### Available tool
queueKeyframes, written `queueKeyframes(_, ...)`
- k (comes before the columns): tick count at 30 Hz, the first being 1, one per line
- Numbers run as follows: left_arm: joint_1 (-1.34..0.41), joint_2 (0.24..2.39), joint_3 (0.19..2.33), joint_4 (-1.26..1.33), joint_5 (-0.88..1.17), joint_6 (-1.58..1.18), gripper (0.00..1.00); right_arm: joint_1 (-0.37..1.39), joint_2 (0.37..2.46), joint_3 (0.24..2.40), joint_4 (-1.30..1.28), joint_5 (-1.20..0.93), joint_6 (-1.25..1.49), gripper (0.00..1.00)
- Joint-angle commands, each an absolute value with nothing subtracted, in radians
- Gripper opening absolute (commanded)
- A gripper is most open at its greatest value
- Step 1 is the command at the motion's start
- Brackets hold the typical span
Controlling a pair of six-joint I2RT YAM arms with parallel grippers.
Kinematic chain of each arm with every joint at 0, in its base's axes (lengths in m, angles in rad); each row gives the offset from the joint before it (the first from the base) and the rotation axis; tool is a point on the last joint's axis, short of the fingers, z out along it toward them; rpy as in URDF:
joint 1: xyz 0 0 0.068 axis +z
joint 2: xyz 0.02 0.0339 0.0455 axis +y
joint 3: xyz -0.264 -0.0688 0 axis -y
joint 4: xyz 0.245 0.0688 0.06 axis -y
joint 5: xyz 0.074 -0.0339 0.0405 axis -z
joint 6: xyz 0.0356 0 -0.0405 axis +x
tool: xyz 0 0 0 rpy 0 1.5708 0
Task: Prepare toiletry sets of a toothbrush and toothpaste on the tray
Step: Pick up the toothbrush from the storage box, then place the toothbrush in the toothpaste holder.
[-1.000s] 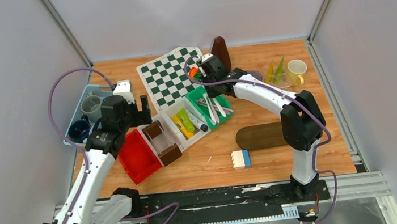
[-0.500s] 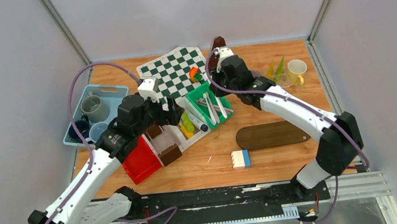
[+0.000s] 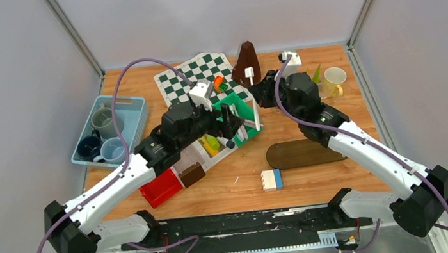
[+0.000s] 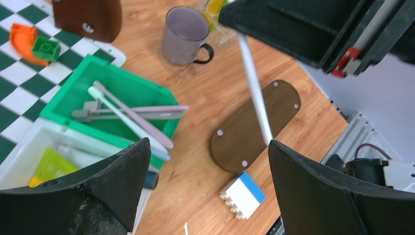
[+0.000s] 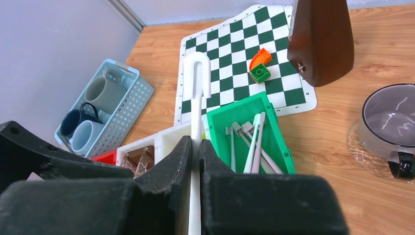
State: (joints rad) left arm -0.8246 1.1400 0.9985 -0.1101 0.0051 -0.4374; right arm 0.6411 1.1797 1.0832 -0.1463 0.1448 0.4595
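Your right hand (image 5: 195,143) is clamped on a toothbrush (image 5: 197,83), a slim, stiff white stick with a rounded end, and it runs crosswise to the fingers, sticking out on both sides of the grip. The grey mug (image 5: 391,122) is the nearest open cup. It lies just to the right of that hand, towards the far right corner of the table, standing upright on a clear crinkled sheet that I take for the tray (image 5: 359,147). As I judge it, your next move turns on handing the brush over to your open left hand, which should close on it before the right lets go. The mug looks hard and glossy. Your left hand (image 4: 209,147) has its fingers wide apart and holds nothing. It hangs above the green bin (image 4: 112,73) of loose brushes, next to the white bin (image 5: 161,133) with the soft yellow-green tubes (image 4: 49,164), near mid table
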Motion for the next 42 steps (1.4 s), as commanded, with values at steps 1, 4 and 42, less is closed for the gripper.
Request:
queueKeyframes(1, -0.861, 1.189, 1.069, 0.039, 0.025, -0.464, 0.95, 0.647, 1.109, 1.027, -0.05, 0.175, 0.535, 0.0)
queueKeyframes(4, -0.88, 1.24, 1.092, 0.065, 0.038, -0.476, 0.93, 0.647, 1.074, 0.996, -0.028, 0.183, 0.56, 0.0)
queueKeyframes(42, -0.928, 1.25, 1.059, -0.035, -0.038, 0.012, 0.0, 0.581, 0.948, 1.121, -0.322, -0.062, 0.461, 0.67)
